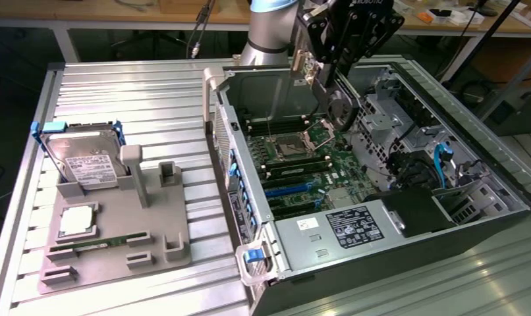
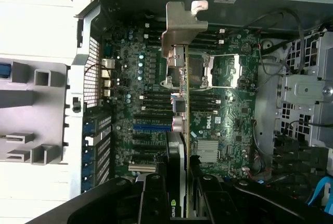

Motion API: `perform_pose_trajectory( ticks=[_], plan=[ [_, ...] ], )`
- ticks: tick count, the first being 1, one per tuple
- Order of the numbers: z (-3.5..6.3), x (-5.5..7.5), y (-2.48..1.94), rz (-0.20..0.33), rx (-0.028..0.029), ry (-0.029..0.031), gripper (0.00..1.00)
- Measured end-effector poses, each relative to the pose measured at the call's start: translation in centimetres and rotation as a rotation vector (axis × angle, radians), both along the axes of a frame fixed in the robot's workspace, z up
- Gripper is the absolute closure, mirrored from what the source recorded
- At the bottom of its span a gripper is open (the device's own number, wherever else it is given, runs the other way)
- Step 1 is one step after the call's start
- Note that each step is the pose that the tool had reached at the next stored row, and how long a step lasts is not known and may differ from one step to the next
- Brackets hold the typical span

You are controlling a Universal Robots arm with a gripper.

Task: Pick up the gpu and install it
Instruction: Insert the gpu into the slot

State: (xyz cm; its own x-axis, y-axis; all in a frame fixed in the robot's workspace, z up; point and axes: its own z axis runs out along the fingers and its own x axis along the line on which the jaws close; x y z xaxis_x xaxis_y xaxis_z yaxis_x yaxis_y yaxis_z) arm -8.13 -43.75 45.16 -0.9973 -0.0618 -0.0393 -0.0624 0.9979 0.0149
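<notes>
While my end effector (image 2: 183,187) clamps the gpu (image 2: 179,146) above the motherboard (image 2: 218,125) inside the open computer case (image 1: 397,276), I judge the card's connector edge must run square along its slot, silver bracket (image 2: 182,26) toward the rear wall, before any pressing.

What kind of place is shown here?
Probably a robotics lab or workshop: a gripper holds a gpu over an open computer case on a ribbed metal table, with wooden workbenches behind.
</notes>
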Motion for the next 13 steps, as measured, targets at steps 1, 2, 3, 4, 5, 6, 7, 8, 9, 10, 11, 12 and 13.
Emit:
perform_pose_trajectory(
  ticks=[1, 2, 3, 4, 5, 6, 7, 8, 9, 10, 11, 12, 13],
  plan=[
    [0.0, 0.0, 0.0, 0.007, 0.0, 0.0, 0.73],
    [0.0, 0.0, 0.0, 0.011, 0.0, 0.0, 0.73],
    [0.0, 0.0, 0.0, 0.016, 0.0001, 0.0, 0.73],
    [0.0, 0.0, 0.0, 0.02, 0.0, 0.0, 0.73],
    [0.0, 0.0, 0.0, 0.025, 0.0, 0.0, 0.73],
    [0.0, 0.0, 0.0, 0.029, 0.0, 0.0, 0.73],
    [0.0, 0.0, 0.0, 0.034, 0.0, 0.0, 0.73],
    [0.0, 0.0, 0.0, 0.04, 0.0, 0.0, 0.73],
    [0.0, 0.0, 0.0, 0.044, 0.0, 0.0, 0.73],
    [0.0, 0.0, 0.0, 0.048, 0.0, 0.0, 0.73],
    [0.0, 0.0, 0.0, 0.052, 0.0, 0.0, 0.73],
    [0.0, 0.0, 0.0, 0.057, 0.0, 0.0, 0.73],
    [0.0, 0.0, 0.0, 0.062, 0.0001, 0.0, 0.73]
  ],
)
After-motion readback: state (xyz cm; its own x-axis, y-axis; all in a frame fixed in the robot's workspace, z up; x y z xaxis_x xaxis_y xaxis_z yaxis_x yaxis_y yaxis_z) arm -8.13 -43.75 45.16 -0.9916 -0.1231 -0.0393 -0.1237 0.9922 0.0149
